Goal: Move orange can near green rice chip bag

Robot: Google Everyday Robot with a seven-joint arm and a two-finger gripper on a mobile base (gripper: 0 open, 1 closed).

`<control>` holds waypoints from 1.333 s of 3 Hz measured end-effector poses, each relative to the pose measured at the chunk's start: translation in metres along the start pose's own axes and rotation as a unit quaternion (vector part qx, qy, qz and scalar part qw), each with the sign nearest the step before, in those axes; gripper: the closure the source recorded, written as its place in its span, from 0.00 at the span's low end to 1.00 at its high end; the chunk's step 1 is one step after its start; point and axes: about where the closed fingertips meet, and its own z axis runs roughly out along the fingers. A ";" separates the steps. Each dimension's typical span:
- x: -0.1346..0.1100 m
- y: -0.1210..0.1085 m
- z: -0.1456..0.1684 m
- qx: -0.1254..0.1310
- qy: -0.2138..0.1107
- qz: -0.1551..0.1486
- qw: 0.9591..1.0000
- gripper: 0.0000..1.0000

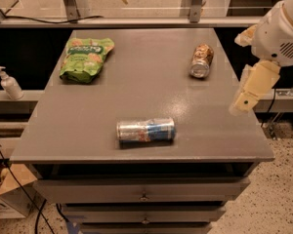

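The orange can (201, 61) lies on its side at the back right of the grey table (136, 87), silver top facing the front. The green rice chip bag (85, 57) lies flat at the back left, well apart from the can. My gripper (245, 100) hangs from the white arm (278, 30) over the table's right edge, to the right of the orange can and nearer the front, and it touches nothing.
A longer silver and blue can (146, 130) lies on its side near the front middle. A white pump bottle (10, 83) stands on a ledge to the left. Drawers (144, 194) sit below the tabletop. A glass rail runs behind the table.
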 end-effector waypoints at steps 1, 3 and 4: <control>-0.001 -0.008 0.006 0.007 -0.034 0.036 0.999 0.00; -0.028 -0.070 0.038 0.047 -0.157 0.095 0.982 0.00; -0.030 -0.077 0.040 0.054 -0.164 0.099 0.980 0.00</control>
